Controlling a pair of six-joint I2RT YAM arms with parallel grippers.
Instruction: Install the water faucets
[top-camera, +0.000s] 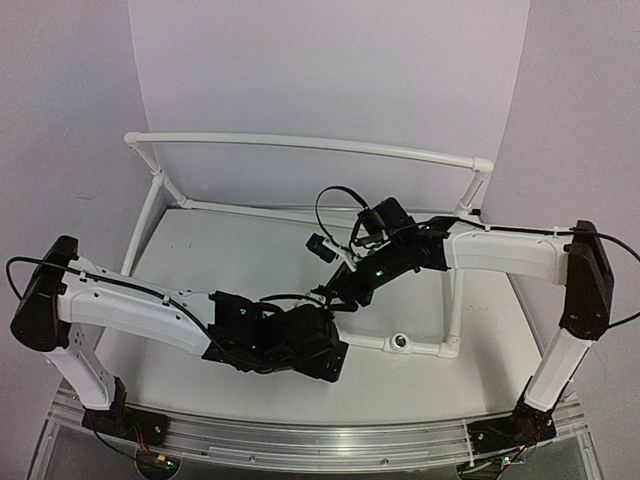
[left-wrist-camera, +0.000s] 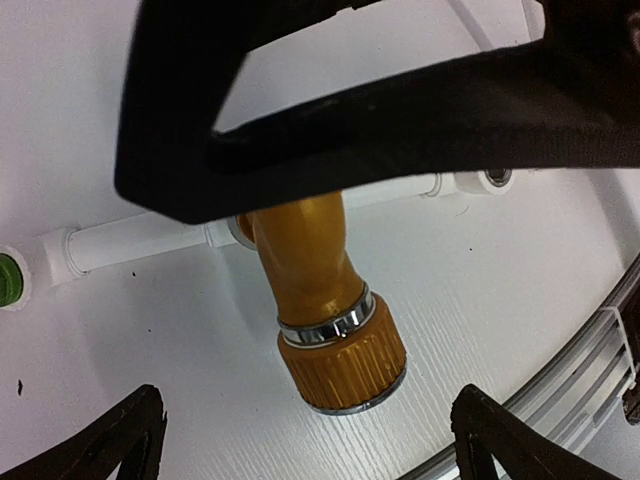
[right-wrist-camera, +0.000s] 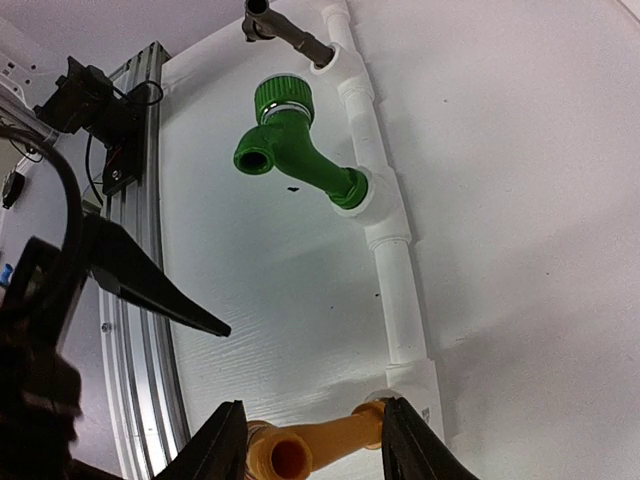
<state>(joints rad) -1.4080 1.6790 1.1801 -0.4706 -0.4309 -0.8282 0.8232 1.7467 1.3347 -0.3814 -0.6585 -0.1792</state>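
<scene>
The gold faucet (left-wrist-camera: 320, 270) is seated in a socket of the pipe frame (right-wrist-camera: 400, 300), on the run that lies along the tabletop (left-wrist-camera: 480, 300). Its body is angled out from the pipe and its knurled cap is seen nearest the left wrist camera.

The green faucet (right-wrist-camera: 295, 150) is fitted in the next socket along the same run. The grey faucet (right-wrist-camera: 290, 35) is set in the socket beyond that. All three are carried by the pipe, side by side and apart from one another.

The left gripper (left-wrist-camera: 308, 395) is held wide open just off the gold faucet's cap, and nothing is gripped by it. Its two fingertips are seen well out to either side of the cap, with clear gaps between.

The right gripper (right-wrist-camera: 313, 402) is placed about the gold faucet's body, partly closed, with one finger close against each side. Whether the faucet is actually pinched cannot be told from the pictures. In the left wrist view, one of its dark fingers is laid across the upper part of the faucet.

From above, both arms are seen meeting over the near run of the frame.
</scene>
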